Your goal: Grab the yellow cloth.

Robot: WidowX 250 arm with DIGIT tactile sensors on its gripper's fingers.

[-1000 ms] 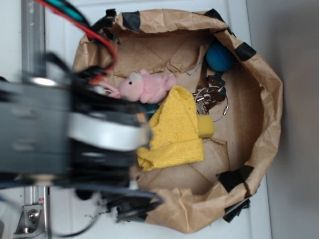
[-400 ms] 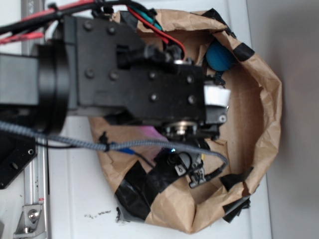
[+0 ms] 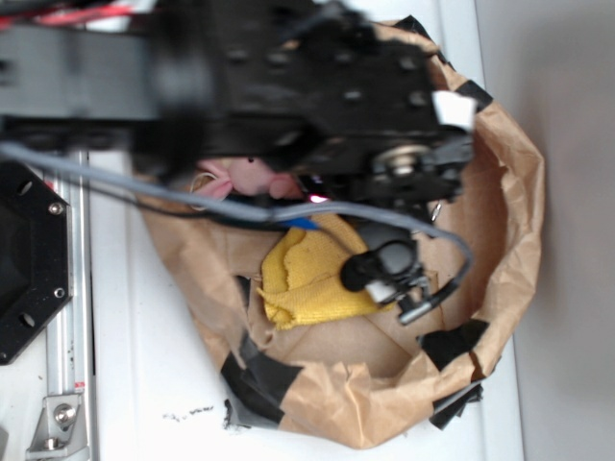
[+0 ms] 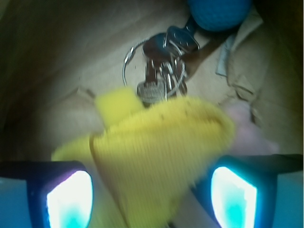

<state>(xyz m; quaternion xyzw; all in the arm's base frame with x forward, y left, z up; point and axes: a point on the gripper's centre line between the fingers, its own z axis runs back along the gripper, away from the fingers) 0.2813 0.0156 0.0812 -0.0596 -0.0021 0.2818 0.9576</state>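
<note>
arm shifted upward — yellow cloth [image 4: 156, 156] uncovered, tip toward keys [image 4: 159, 71]

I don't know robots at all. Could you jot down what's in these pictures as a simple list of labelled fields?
container: brown paper bag with black tape on its rim
target: yellow cloth, rumpled, lying in the bag
gripper: gripper open, one finger on each side of the cloth
beside cloth: small yellow sponge block
beyond cloth: bunch of keys, blue ball
also in bag: pink plush bunny, partly hidden by the arm
</note>
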